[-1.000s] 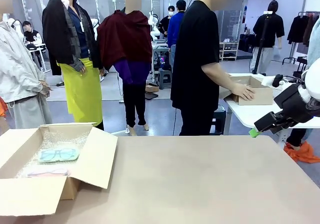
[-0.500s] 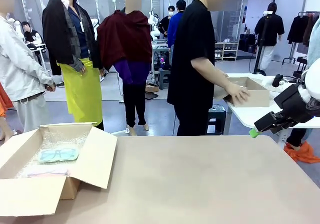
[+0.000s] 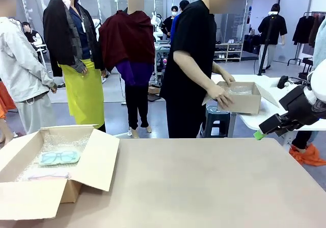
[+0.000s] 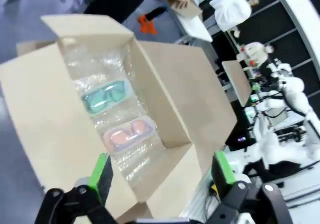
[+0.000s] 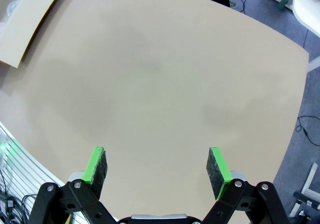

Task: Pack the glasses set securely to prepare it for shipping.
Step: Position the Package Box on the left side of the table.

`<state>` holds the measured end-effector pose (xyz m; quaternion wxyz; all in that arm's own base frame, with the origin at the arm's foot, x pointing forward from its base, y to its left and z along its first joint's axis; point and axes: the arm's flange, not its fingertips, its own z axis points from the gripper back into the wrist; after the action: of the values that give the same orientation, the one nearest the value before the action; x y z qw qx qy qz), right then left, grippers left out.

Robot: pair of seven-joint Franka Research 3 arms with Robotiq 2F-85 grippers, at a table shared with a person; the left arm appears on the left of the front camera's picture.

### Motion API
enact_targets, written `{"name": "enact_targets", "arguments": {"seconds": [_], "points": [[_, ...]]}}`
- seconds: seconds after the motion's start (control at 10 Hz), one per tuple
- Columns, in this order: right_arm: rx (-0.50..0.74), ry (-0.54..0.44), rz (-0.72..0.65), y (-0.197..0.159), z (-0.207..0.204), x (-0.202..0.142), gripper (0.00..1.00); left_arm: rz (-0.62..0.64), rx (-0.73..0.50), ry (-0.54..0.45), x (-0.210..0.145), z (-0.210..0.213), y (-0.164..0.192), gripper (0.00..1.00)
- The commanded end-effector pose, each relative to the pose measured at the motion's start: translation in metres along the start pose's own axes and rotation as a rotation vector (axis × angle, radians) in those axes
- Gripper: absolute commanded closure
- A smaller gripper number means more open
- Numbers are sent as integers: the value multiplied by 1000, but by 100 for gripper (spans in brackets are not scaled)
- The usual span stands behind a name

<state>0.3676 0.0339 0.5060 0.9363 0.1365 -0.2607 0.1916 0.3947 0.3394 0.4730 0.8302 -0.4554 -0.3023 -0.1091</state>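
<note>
The glasses set lies on bubble wrap inside an open cardboard box (image 3: pixel 97 161) at the table's left. The mint-green-framed pack (image 3: pixel 59 157) is farther back and the pink-framed pack (image 3: pixel 43 175) nearer. In the left wrist view my left gripper (image 4: pixel 162 171) hovers open above the box (image 4: pixel 45 114), looking down on the mint pack (image 4: pixel 104 96) and the pink pack (image 4: pixel 127 134), holding nothing. My right gripper (image 5: pixel 157 166) is open and holds nothing over the bare tabletop (image 5: pixel 165 73). In the front view the right gripper (image 3: pixel 262 133) sits at the table's far right edge.
A person at the far side holds a smaller cardboard box (image 3: pixel 242 99) with clear wrap inside, in both hands. A white side table (image 3: pixel 265 117) stands behind the right gripper. The open box's flap (image 5: pixel 27 21) reaches into the right wrist view's top left.
The person has slid the smaller box a little along the side table. My left gripper has risen; the right gripper and the glasses packs have stayed where they were.
</note>
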Motion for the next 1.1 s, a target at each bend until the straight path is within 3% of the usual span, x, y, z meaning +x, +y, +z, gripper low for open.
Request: {"name": "enact_targets", "arguments": {"seconds": [0.0, 0.5, 0.7, 0.8, 1.0], "points": [[-2, 5, 2, 3, -1, 0, 0, -79, 55, -70, -19, -17, -28, 0], [-2, 5, 2, 3, -1, 0, 0, -307, 116, -3, -20, -64, -117, 0], [-2, 5, 2, 3, -1, 0, 0, -542, 166, 92, -21, -112, -178, 0], [-2, 5, 2, 3, -1, 0, 0, -586, 169, 73, -15, -146, -202, 0], [-2, 5, 2, 3, -1, 0, 0, -704, 229, 172, -17, -208, -227, 0]]}}
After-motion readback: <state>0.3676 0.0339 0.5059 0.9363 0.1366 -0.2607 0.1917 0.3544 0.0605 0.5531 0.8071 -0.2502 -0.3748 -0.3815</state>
